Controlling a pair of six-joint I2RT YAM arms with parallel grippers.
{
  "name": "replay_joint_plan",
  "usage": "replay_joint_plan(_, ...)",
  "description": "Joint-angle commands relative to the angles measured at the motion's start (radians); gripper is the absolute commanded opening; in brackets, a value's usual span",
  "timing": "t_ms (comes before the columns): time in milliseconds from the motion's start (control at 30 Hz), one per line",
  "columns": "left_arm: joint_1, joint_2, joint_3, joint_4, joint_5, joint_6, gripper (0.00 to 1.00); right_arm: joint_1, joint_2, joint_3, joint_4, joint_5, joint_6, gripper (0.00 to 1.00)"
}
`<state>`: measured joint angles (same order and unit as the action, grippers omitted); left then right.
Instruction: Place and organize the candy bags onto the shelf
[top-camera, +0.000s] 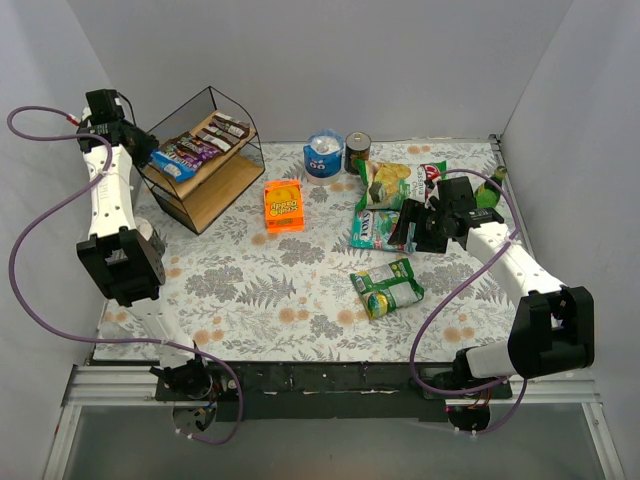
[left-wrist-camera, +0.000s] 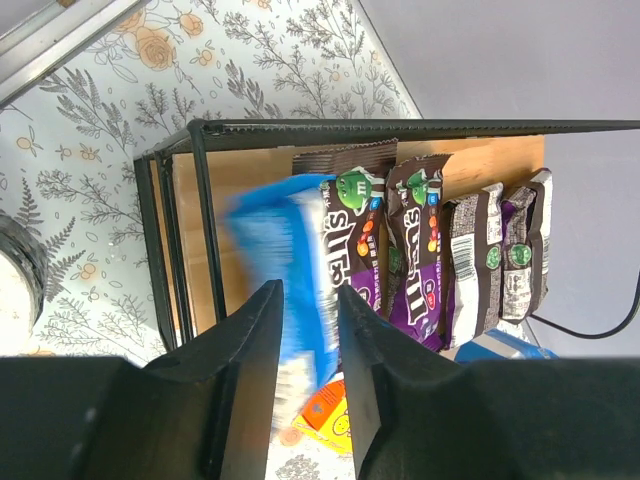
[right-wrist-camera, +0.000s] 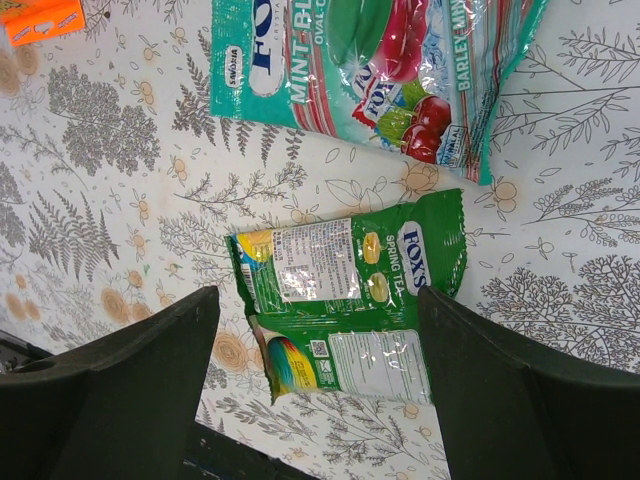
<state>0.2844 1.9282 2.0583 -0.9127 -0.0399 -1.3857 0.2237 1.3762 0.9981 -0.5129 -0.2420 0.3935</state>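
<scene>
Presently, the small two-tier shelf (top-camera: 218, 192) of light wooden boards in a black wire frame stands at the far left of the floral-patterned table (top-camera: 280, 300). Its upper tier holds a row of flat glossy candy wrappers laid side by side, their long axes parallel and running across the row. A blue wrapper (left-wrist-camera: 275, 245) lies at one end, then two brown-and-purple wrappers (left-wrist-camera: 420, 250), then two dark purple-and-white wrappers (left-wrist-camera: 500, 255).

In the left wrist view these long axes point toward the left gripper (left-wrist-camera: 308, 300). Its jaws stand narrowly apart, and the blurred blue wrapper shows through the gap. Whether the pads touch it cannot be told.

The right gripper (right-wrist-camera: 318, 300) hangs over the right half of the table, jaws wide apart with nothing between them. Below it a green glossy pouch (right-wrist-camera: 350, 265) lies flat, its long axis running across from finger to finger. A teal glossy pouch (right-wrist-camera: 300, 70) lies just beyond. Both are well apart from the shelf.

Only the top view shows the dark round can (top-camera: 357, 150) and the large green chip bag (top-camera: 395, 180). Only the wrist views resolve the wrappers' lettering.
</scene>
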Motion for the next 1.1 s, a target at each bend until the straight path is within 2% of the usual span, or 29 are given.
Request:
replay_joint_plan(0, 0.006, -0.021, 0.037, -0.048, -0.029, 0.017, 0.29, -0.004, -0.014, -0.007, 0.036, -0.017, -0.001, 0.87)
replay_joint_plan(267, 0.006, -0.041, 0.034, -0.041, -0.029, 0.011, 0.29, -0.004, -0.009, -0.006, 0.036, -0.022, -0.001, 0.87)
replay_joint_plan(500, 0.001, -0.077, 0.045, 0.005, 0.028, 0.004, 0.31, -0.004, -0.009, -0.004, 0.033, -0.023, -0.001, 0.87)
replay_joint_plan(633, -0.013, -0.127, 0.048, 0.037, 0.038, 0.001, 0.41, -0.012, -0.006, 0.019, 0.019, -0.007, 0.001, 0.87)
replay_joint_plan(667, -0.020, -0.145, 0.037, 0.052, 0.072, 0.002, 0.48, -0.018, -0.002, 0.030, 0.002, -0.006, 0.002, 0.88)
replay_joint_plan(767, -0.030, -0.231, -0.039, 0.138, 0.122, -0.003, 0.57, -0.041, -0.002, 0.065, -0.006, -0.019, -0.010, 0.89)
replay_joint_plan(933, -0.050, -0.320, -0.101, 0.248, 0.236, 0.020, 0.78, -0.066, 0.004, 0.102, -0.042, 0.001, -0.018, 0.94)
replay_joint_plan(1067, -0.140, -0.337, -0.087, 0.276, 0.307, 0.053, 0.91, -0.070, -0.012, 0.091, -0.038, 0.013, -0.015, 0.96)
